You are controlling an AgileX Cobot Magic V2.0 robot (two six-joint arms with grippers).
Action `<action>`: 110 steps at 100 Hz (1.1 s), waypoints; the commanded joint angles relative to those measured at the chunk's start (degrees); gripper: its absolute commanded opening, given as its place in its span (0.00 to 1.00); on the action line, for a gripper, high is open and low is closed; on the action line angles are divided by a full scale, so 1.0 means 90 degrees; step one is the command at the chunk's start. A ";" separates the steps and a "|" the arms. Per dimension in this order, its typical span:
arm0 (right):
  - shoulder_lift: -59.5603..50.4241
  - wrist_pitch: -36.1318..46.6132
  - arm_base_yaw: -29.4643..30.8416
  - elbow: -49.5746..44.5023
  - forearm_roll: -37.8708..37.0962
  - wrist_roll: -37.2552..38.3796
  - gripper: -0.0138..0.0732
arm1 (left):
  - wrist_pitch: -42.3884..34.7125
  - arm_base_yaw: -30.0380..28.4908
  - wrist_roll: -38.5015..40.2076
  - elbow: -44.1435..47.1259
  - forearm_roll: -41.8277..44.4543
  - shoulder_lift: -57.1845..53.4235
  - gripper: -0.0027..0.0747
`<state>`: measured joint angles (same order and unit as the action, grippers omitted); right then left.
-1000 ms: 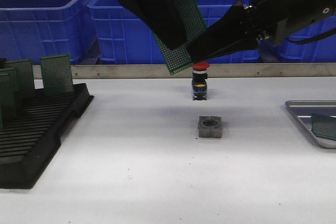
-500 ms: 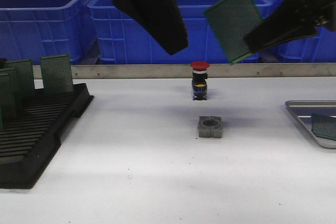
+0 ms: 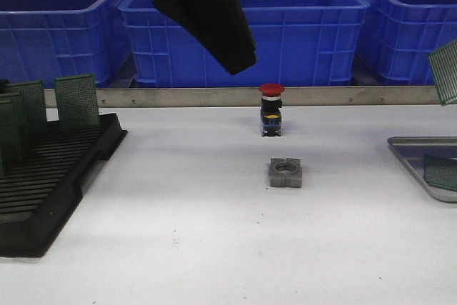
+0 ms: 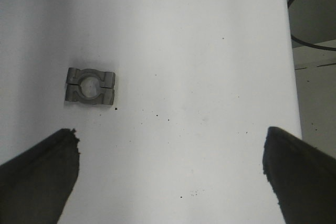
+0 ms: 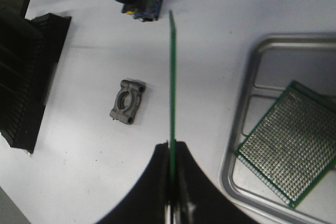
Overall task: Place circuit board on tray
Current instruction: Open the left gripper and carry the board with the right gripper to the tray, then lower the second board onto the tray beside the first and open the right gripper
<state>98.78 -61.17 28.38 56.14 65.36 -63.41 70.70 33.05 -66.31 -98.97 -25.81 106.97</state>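
My right gripper (image 5: 172,153) is shut on a green circuit board (image 5: 171,72), seen edge-on, held above the table just beside the silver-grey tray (image 5: 247,124). In the front view only a corner of this board (image 3: 446,73) shows at the right edge, above the tray (image 3: 414,149); the right gripper itself is out of that frame. Another green board (image 5: 291,140) lies flat in the tray and also shows in the front view (image 3: 440,173). My left gripper (image 4: 170,166) is open and empty, held high over the table's middle (image 3: 239,69).
A black slotted rack (image 3: 50,176) at the left holds several upright green boards (image 3: 77,100). A red-capped push button (image 3: 271,108) and a grey metal block (image 3: 285,173) stand mid-table. Blue bins (image 3: 285,26) line the back.
My right arm has carried the board from beside the left gripper rightward, almost out of the front view, to above the tray. The left gripper has stayed in place, open.
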 commanded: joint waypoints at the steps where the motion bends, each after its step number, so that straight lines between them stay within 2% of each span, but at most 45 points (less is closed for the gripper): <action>1: 0.0071 -0.0228 0.0106 0.0163 0.0246 0.0384 0.08 | 0.0189 0.0056 0.0001 -0.0162 -0.0277 -0.0305 0.89; 28: 0.0708 -0.0080 0.0118 0.0163 0.0246 0.0606 0.08 | 0.0189 0.0056 0.0001 -0.0162 -0.0277 -0.0305 0.89; 59: 0.0772 0.0373 0.0118 0.0163 -0.0031 0.0873 0.08 | 0.0189 0.0056 0.0001 -0.0162 -0.0277 -0.0305 0.89; 90: 0.0772 0.0380 0.0118 0.0163 -0.0060 0.0950 0.09 | 0.0189 0.0056 0.0001 -0.0162 -0.0277 -0.0305 0.89; 99: 0.0772 0.0380 0.0118 0.0163 -0.0098 0.0985 0.14 | 0.0189 0.0056 0.0001 -0.0162 -0.0277 -0.0305 0.89; 110: 0.0772 0.0380 0.0118 0.0163 -0.0099 0.1015 0.27 | 0.0189 0.0056 0.0001 -0.0162 -0.0277 -0.0305 0.89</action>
<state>108.03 -55.50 29.04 56.36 62.78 -54.34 70.70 33.05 -66.31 -98.97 -25.81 106.97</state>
